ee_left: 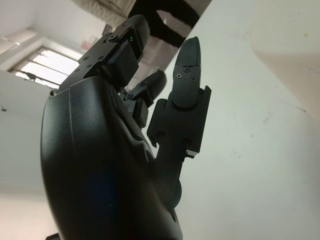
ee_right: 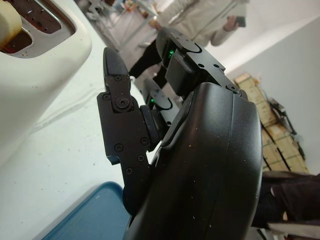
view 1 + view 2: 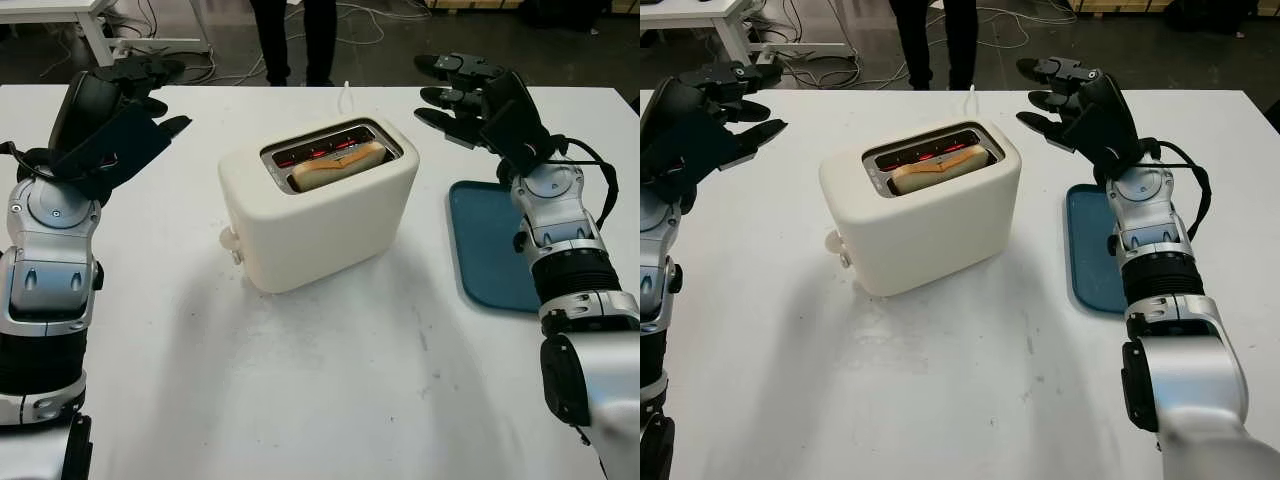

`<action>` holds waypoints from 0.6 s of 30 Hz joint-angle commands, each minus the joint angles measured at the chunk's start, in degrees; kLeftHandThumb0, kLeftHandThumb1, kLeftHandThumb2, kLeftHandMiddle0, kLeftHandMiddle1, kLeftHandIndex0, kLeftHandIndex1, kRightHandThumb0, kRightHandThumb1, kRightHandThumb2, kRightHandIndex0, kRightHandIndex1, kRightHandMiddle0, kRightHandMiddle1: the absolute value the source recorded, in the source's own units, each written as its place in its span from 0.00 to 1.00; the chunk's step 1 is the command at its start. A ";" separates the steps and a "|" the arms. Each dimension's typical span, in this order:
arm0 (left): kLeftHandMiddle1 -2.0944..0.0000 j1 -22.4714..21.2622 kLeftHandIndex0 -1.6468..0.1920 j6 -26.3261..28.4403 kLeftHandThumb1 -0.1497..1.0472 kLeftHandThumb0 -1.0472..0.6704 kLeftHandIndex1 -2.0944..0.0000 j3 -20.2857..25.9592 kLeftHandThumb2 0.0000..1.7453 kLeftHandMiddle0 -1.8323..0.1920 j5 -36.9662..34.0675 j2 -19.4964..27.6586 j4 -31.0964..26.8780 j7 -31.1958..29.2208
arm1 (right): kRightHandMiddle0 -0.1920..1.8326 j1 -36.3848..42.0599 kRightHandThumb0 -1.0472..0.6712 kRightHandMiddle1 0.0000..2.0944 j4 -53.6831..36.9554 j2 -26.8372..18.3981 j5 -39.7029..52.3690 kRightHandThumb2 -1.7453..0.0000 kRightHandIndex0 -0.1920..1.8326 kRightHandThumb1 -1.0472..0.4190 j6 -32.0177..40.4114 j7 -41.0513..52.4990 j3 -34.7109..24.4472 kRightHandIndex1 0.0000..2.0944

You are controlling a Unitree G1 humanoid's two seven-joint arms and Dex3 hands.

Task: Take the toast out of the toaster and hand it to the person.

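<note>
The toast sits mostly sunk inside the toaster, its lower part hidden by the slot walls. Beyond the toaster, the person is cut off above the legs. The blue tray is partly covered by the right arm.

The toaster stands in the middle of the white table with bare room on both sides, and only the blue tray lies on the right.
</note>
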 commanded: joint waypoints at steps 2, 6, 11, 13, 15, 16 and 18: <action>0.66 0.40 0.55 -0.19 0.89 0.41 0.99 0.12 0.10 0.71 0.35 0.49 -0.06 0.19 | 0.41 0.59 0.43 0.00 -0.80 0.09 0.19 0.94 0.43 0.09 -0.32 -0.01 -0.03 0.00; 0.66 0.41 0.55 0.01 0.89 0.41 0.99 0.25 0.10 0.71 0.20 0.38 -0.06 0.17 | 0.41 0.63 0.43 0.00 -1.18 0.25 0.42 0.94 0.43 0.09 0.19 0.10 -0.13 0.00; 0.66 0.42 0.54 -0.41 0.89 0.41 0.99 0.56 0.10 0.71 -0.39 0.02 0.03 0.22 | 0.41 0.72 0.44 0.00 -1.52 0.27 0.25 0.94 0.43 0.09 0.38 -0.13 -0.05 0.00; 0.66 0.34 0.55 -0.13 0.89 0.41 0.99 0.41 0.10 0.71 -0.30 0.09 -0.11 0.15 | 0.41 0.78 0.44 0.00 -1.60 0.15 0.08 0.93 0.43 0.09 0.03 -0.08 0.07 0.00; 0.66 0.28 0.55 -0.20 0.89 0.41 0.99 0.17 0.10 0.71 -0.01 0.34 -0.06 0.10 | 0.41 0.76 0.44 0.00 -1.47 0.12 0.18 0.93 0.43 0.09 -0.16 0.11 0.04 0.00; 0.66 0.30 0.55 -0.57 0.89 0.41 0.99 0.04 0.10 0.71 0.17 0.51 0.06 0.10 | 0.41 0.79 0.44 0.00 -1.52 0.14 0.22 0.93 0.43 0.09 -0.09 0.10 0.01 0.00; 0.66 0.25 0.54 -0.69 0.89 0.42 0.99 0.07 0.10 0.71 0.11 0.47 0.15 0.06 | 0.41 0.84 0.44 0.00 -1.72 0.24 0.33 0.93 0.43 0.09 0.28 0.01 -0.08 0.00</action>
